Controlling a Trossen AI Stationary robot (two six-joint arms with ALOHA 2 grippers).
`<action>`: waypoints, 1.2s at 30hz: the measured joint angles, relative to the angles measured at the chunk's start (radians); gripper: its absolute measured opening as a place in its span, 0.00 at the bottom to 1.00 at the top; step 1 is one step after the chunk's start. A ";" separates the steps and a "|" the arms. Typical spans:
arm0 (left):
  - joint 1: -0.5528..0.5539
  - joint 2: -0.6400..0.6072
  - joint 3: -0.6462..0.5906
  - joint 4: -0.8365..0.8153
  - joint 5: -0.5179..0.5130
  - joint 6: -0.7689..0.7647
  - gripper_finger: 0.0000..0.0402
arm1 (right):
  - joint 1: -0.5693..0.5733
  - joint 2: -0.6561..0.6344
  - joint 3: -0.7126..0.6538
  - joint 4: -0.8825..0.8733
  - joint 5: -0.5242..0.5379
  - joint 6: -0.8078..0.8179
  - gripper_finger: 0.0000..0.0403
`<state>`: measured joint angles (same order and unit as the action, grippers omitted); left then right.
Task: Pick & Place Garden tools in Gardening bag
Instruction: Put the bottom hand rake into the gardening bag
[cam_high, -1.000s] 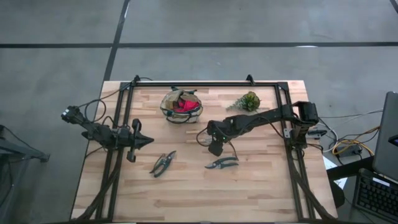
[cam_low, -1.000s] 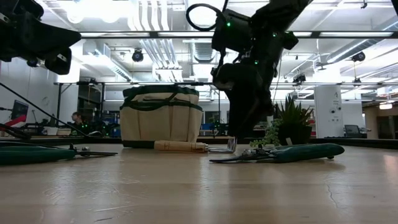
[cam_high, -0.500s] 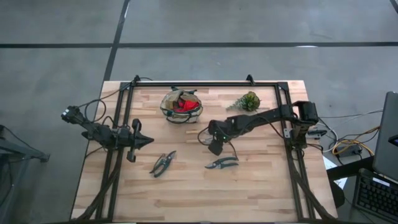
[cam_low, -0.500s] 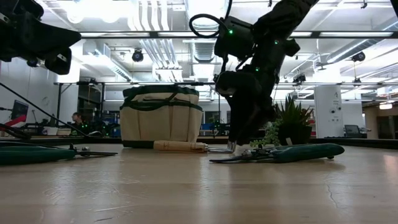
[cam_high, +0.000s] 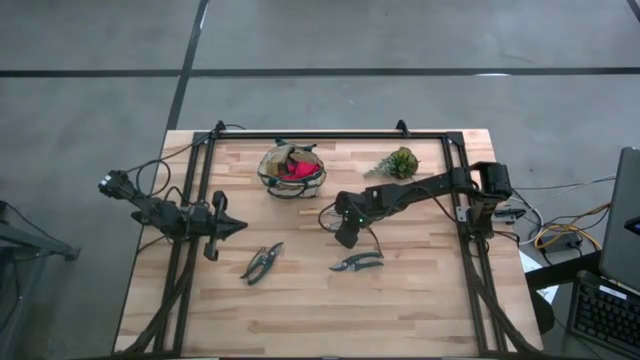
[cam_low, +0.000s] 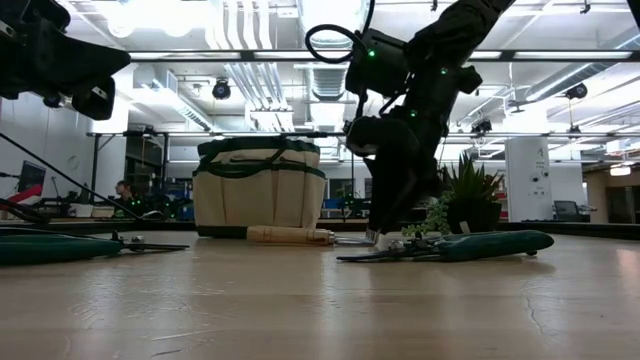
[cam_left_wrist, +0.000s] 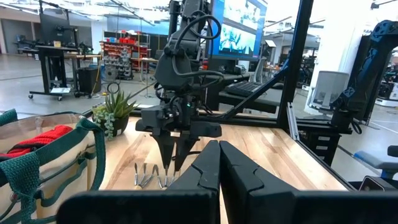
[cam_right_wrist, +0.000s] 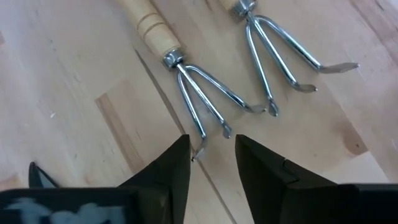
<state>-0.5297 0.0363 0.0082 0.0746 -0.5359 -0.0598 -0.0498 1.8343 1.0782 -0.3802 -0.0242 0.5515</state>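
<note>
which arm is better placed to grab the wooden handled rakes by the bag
Right. The right gripper is down at the table with its fingers straddling a tine of one rake, open but narrowing. The left gripper is shut and hangs near the table's left side.

Looking straight down from high above on the whole worktop (cam_high: 300, 310) and both arms. Sitting at worktop height, facing level across the boards into the room, close behind the green-handled shears (cam_low: 470, 245). Riding the left wrist, facing across the worktop toward the right gripper (cam_left_wrist: 172, 163) and the bag (cam_left_wrist: 43, 162). Riding the right wrist, pointing steeply down, very near two metal-tined rakes (cam_right_wrist: 205, 99). Sharing the bag (cam_high: 291, 171) among the high, low and left wrist views.
</note>
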 joint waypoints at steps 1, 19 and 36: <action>0.000 0.000 0.000 0.000 0.000 0.000 0.01 | 0.000 0.000 0.000 0.003 0.000 -0.007 0.27; 0.000 0.000 0.000 0.000 0.000 0.000 0.01 | -0.004 0.000 -0.001 0.024 0.005 -0.069 0.03; 0.000 0.000 0.000 0.000 0.000 0.000 0.01 | 0.000 -0.002 -0.001 0.021 0.139 -0.226 0.02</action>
<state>-0.5297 0.0364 0.0082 0.0746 -0.5361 -0.0598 -0.0502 1.8318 1.0768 -0.3588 0.1147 0.3254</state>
